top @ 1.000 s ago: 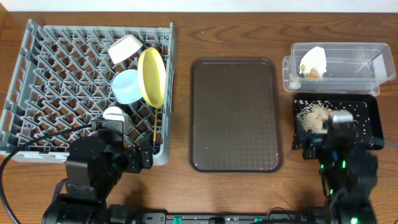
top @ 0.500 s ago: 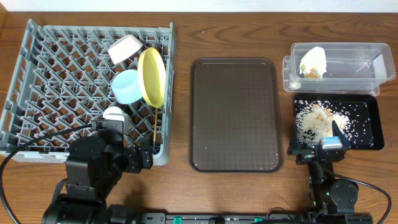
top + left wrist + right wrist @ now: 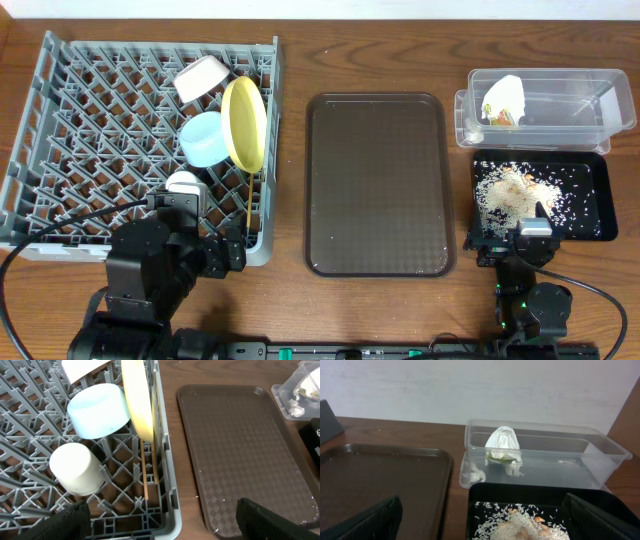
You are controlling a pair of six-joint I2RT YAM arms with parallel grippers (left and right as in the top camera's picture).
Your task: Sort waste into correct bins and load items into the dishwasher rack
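The grey dishwasher rack [image 3: 90, 130] holds the yellow plate [image 3: 245, 122] on edge, the white bowl [image 3: 203, 78], the light blue bowl [image 3: 203, 138], the white cup [image 3: 183, 182] and the chopsticks [image 3: 249, 205]. The napkin [image 3: 505, 96] and the wrapper [image 3: 499, 118] lie in the clear tub [image 3: 570, 120]. Rice crumbs [image 3: 508, 190] lie in the black tray [image 3: 592, 165]. My left gripper [image 3: 165, 527] is open and empty over the rack's front right corner. My right gripper [image 3: 485, 527] is open and empty at the black tray's near edge.
A large dark brown serving tray [image 3: 378, 185] lies between the rack and the bins, with nothing on it. Both arm bases stand at the front edge of the wooden table. A black cable [image 3: 60, 222] runs over the rack's front left.
My right arm has drawn back from over the black tray toward the table's front edge, uncovering the crumbs. The left arm has not moved.
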